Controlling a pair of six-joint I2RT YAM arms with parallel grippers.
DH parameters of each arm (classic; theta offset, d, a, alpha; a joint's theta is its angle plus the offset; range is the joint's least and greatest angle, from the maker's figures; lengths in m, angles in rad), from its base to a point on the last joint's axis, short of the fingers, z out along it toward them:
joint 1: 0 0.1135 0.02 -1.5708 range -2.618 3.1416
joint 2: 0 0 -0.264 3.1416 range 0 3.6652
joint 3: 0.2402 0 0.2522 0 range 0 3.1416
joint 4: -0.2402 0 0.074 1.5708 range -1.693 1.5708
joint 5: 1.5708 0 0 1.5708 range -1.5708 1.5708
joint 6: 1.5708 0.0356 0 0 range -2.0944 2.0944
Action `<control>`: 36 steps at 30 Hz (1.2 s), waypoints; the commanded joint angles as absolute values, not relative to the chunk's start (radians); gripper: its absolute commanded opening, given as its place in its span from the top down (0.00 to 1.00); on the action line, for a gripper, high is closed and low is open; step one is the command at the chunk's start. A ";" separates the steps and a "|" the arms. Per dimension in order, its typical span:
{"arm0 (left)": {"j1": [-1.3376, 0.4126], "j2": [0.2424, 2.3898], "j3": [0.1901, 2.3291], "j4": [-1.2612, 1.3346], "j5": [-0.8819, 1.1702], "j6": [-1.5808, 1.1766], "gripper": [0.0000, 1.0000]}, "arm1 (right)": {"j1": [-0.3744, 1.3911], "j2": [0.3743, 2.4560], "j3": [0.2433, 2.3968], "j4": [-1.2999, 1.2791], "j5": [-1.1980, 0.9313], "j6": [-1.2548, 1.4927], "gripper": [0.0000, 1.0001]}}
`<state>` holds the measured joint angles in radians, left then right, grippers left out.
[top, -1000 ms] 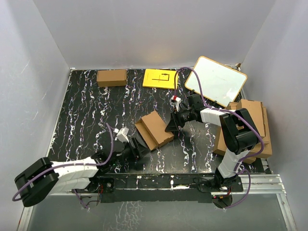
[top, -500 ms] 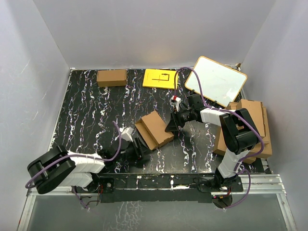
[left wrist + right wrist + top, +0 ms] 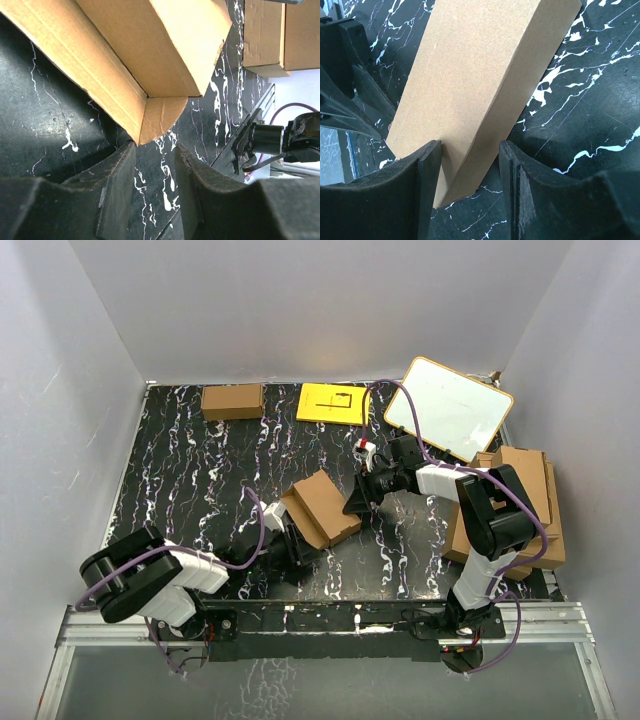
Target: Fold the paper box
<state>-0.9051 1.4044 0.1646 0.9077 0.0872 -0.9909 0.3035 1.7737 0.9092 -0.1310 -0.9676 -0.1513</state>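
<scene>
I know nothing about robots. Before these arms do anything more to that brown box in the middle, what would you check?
1. The paper box lies between both hands: ok.
2. The right hand straddles the box's end: ok.
3. Its squeeze is firm: cannot tell.
4. The left hand is open, aimed at the rounded flap: ok.
5. Flap inside that hand: not ok, it sits just beyond the tips.
6. The smaller carton and yellow sheet are well away: ok.

Black marbled table (image 3: 190,470): paper box (image 3: 325,505) centre; small carton (image 3: 232,401), yellow sheet (image 3: 333,403), whiteboard (image 3: 450,408) far edge; cardboard pile (image 3: 530,490) right.
</scene>
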 commanded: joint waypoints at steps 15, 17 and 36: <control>-0.896 1.393 0.242 0.883 0.071 -1.010 0.79 | 0.325 1.801 0.925 -0.146 -0.937 -0.183 0.50; -0.894 1.392 0.251 0.863 0.059 -1.019 0.81 | 0.328 1.801 0.924 -0.146 -0.937 -0.181 0.50; -0.884 1.422 0.377 0.781 0.109 -0.986 0.74 | 0.335 1.788 0.927 -0.146 -0.931 -0.177 0.50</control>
<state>-0.8978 1.4349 0.3252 0.7406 0.0948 -1.0126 0.3134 1.7748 0.9150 -0.1307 -0.9668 -0.1509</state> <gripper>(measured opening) 0.206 0.495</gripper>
